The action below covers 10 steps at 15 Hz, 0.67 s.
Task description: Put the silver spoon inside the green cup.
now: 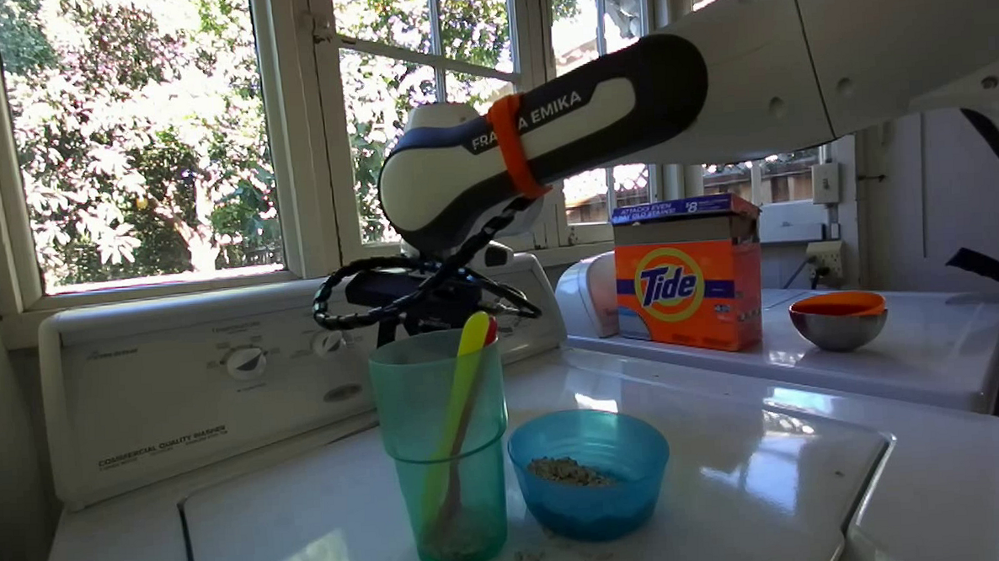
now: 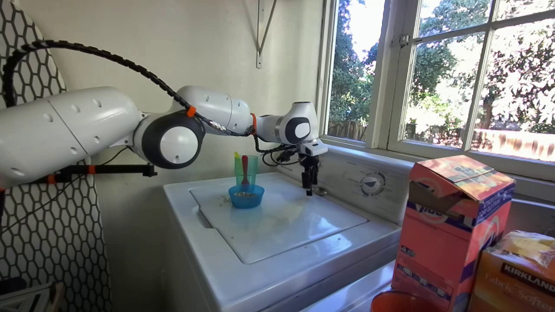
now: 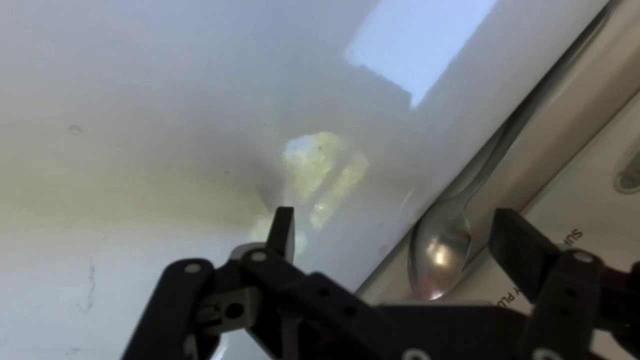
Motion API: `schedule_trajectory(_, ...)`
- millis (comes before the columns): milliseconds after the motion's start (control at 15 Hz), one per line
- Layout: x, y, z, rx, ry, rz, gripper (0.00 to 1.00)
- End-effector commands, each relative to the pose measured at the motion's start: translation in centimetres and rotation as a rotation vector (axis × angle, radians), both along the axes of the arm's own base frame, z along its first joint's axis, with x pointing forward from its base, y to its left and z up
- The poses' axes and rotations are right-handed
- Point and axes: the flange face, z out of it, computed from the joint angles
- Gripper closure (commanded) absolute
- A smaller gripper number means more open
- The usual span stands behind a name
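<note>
The silver spoon lies in the groove between the white washer top and its control panel, bowl end toward my gripper. In an exterior view a small grey shape by the panel appears to be its end. My gripper is open and empty, its fingers on either side of the spoon's bowl in the wrist view, apart from it. In an exterior view the gripper points down beside the panel. The translucent green cup stands upright, also in an exterior view, holding a yellow-green utensil and a red one.
The blue bowl with dry crumbs stands beside the cup; crumbs lie around it. The control panel with knobs rises behind the gripper. A Tide box and a metal bowl holding an orange one stand on the neighbouring machine.
</note>
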Motion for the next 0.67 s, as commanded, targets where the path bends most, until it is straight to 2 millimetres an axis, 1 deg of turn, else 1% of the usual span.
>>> schedule_trajectory(0,0.29,0.68,0.54,-0.013,-0.041,-0.019,0.00)
schedule_trajectory(67,0.10,0.11,0.34,-0.001,-0.013,-0.002,0.00)
schedule_trajectory(267,0.11,0.09,0.56,0.000,-0.017,-0.003,0.00)
schedule_trajectory(467,0.78,0.11,0.14,-0.010,-0.085,0.010,0.00)
schedule_trajectory(600,0.80,0.29,-0.36,-0.006,-0.084,0.019,0.00)
